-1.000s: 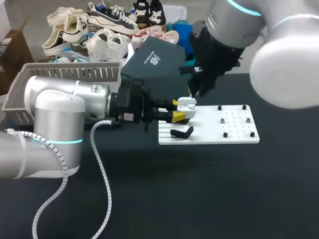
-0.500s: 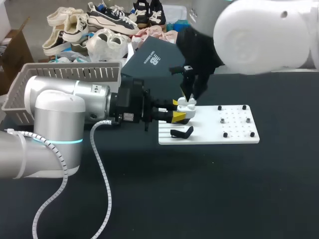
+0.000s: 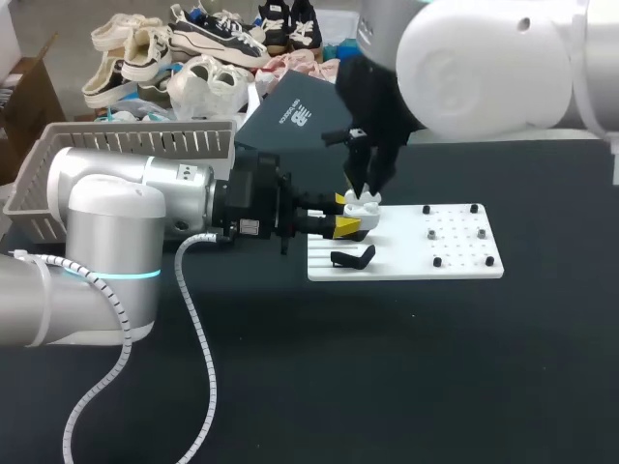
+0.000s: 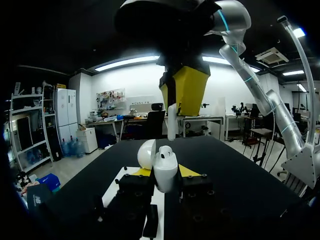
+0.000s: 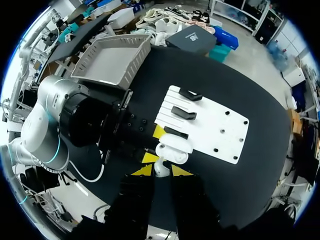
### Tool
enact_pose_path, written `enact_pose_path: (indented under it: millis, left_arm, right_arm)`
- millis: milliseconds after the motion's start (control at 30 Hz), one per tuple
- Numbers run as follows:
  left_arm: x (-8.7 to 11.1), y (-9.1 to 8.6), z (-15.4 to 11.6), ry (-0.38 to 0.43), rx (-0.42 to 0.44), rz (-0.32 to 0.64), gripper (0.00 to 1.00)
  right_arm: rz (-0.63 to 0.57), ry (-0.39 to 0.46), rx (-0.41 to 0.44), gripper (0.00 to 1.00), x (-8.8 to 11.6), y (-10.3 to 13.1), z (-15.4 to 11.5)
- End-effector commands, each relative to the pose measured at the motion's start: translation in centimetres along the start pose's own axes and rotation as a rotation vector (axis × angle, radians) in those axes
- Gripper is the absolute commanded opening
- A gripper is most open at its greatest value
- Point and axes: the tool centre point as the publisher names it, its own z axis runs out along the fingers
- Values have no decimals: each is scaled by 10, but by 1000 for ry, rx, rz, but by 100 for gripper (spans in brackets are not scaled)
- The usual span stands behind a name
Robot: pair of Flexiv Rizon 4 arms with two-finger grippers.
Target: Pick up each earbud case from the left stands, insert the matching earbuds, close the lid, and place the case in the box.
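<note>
White and glossy, the earbud case (image 3: 363,205) is sitting in the same place as a second ago, pinched from both sides between the yellow tips of the left jaws. The right arm (image 3: 484,58) has been swinging across and dropping. Its jaws, which were hanging off behind the case, are now standing straight over it.

The case is showing as a small rounded shell with its lid (image 4: 146,154) flipped open and leaning back beside the body. The right jaws are standing narrow, gripping a white earbud (image 5: 160,169) between their tips. From the left wrist its stem is hanging just above the open mouth of the case; whether it is touching is not clear.

Under both pairs of jaws a white board (image 3: 464,246) is lying on the black worktop (image 3: 387,367), and the case is hovering over the board's corner nearest the left arm (image 3: 116,208). Black stands (image 5: 183,114) are running in a row ahead of the right jaws, the closest just beside the left jaws' tips. Beyond the case, the board's far half is carrying only low pegs. A grey basket (image 3: 126,145) is resting behind the left arm at the worktop's edge, well apart from the jaws. Broad bare worktop is lying beside the left jaws on the camera's side.
</note>
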Motion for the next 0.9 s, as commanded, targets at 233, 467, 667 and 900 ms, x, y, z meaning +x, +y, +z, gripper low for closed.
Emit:
enact_pose_path:
  millis: [233,467,667,900]
  left_arm:
    - [0,-2,0,-1,-7,2,0]
    - [0,-2,0,-1,-7,2,0]
    - [0,-2,0,-1,-7,2,0]
    - [0,-2,0,-1,-7,2,0]
  right_arm:
    - [-9,-54,17,0,4,3,5]
    - [0,-68,26,0,3,2,10]
    - [4,-73,20,0,2,3,12]
    - [6,-72,16,0,0,2,16]
